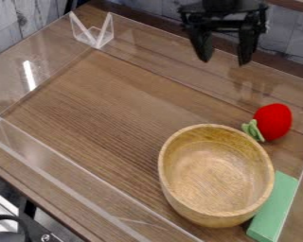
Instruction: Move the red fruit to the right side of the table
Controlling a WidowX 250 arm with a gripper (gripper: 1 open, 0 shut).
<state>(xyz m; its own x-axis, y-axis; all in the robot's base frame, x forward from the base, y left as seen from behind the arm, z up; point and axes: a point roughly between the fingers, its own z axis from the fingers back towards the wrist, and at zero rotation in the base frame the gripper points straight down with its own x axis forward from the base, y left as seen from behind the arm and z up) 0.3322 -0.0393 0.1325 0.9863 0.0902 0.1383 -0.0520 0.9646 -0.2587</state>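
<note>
Hanging released over the far edge, the tool (225, 49) is well apart from the fruit (273, 121) (near the right wall, beside the bowl (218, 175)); descending off-centre risks nudging it into the bowl or rolling it along the tabletop (103, 104).

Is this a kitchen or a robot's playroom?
Probably a robot test bench: a table fenced by clear walls, an open gripper above it, and a toy red fruit beside a wooden bowl.

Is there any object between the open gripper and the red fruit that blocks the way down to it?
Nothing visible does. The gripper hangs open above the table, and the red fruit lies well apart from it, beside the wooden bowl.
</note>
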